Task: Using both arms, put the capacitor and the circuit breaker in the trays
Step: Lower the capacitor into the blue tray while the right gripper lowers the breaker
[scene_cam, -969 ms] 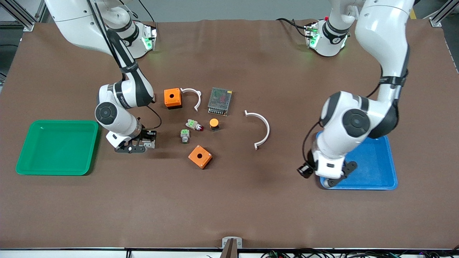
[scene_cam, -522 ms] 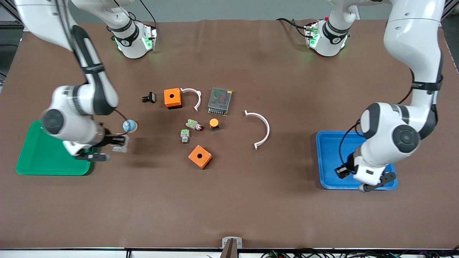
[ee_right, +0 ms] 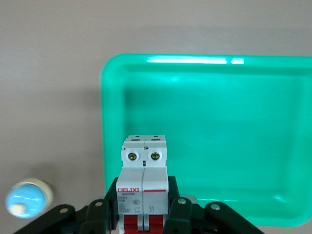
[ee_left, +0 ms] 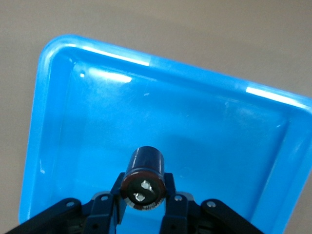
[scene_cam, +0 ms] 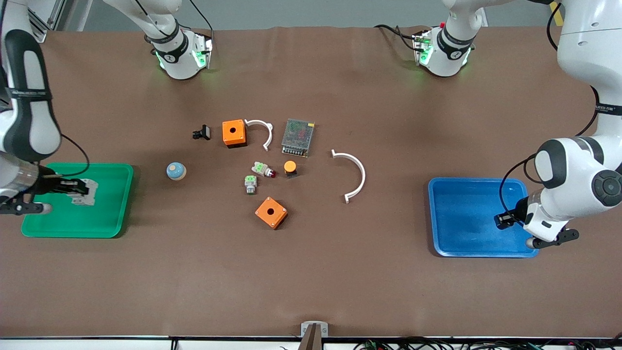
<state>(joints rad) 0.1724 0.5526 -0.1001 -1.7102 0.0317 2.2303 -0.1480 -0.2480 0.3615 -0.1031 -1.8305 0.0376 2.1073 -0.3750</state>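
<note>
Capacitor between jaws, over blue tray

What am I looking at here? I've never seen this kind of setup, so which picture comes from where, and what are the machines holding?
These are two white robot arms bolted to a brown table. The wide picture looks down from a high camera facing them; the two close-ups come from cameras on each arm's wrist.

The right gripper has its jaws shut on the circuit breaker, a grey block with red levers, over the green tray. The left gripper is shut on the capacitor, a small dark cylinder, over the blue tray.

Loose parts lie mid-table: two orange boxes, white curved clips, a metal mesh unit, a blue knob and small switches.
</note>
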